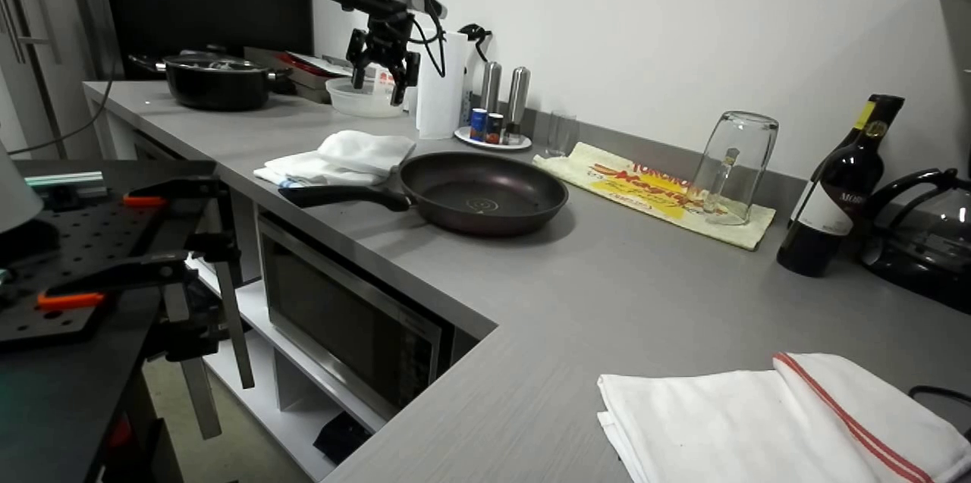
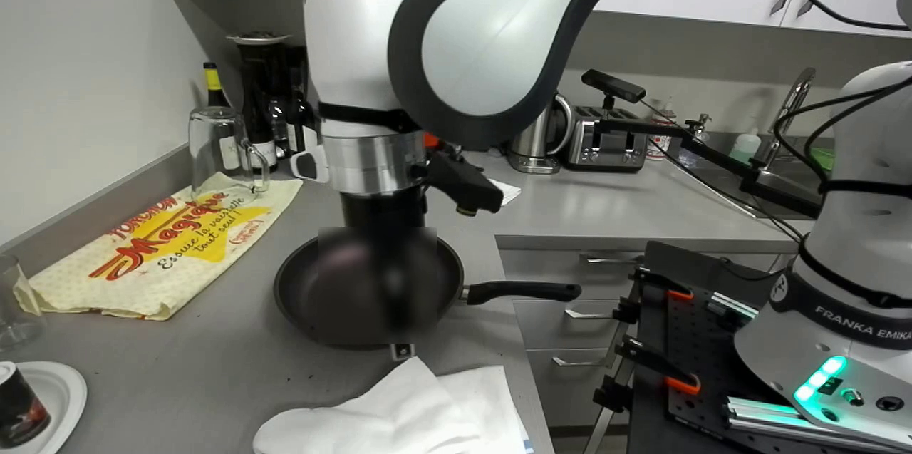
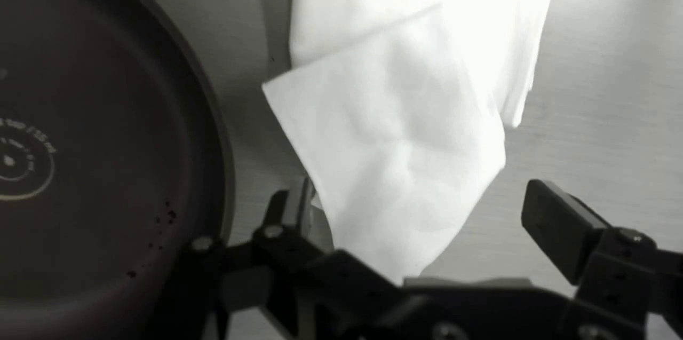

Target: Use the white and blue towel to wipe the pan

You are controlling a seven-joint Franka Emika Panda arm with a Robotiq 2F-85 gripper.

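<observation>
The white towel lies folded on the counter beside the pan in both exterior views (image 1: 341, 157) (image 2: 399, 415). A bit of blue shows at its edge. It also fills the middle of the wrist view (image 3: 395, 105). The dark pan sits upright with its handle over the counter edge in both exterior views (image 1: 493, 187) (image 2: 306, 290), and part of it shows at the left of the wrist view (image 3: 106, 89). My gripper is open and empty, raised above the counter (image 1: 378, 91). In the wrist view its fingers (image 3: 421, 214) stand apart with the towel below them.
A white towel with red stripes (image 1: 728, 430) lies at the near corner. A yellow cloth (image 1: 607, 176) bears an upturned glass mug (image 1: 732, 164). A wine bottle (image 1: 834, 195), a white plate with small cans (image 1: 520, 143), a paper roll (image 1: 440, 92) and a black pot (image 1: 216, 85) stand around.
</observation>
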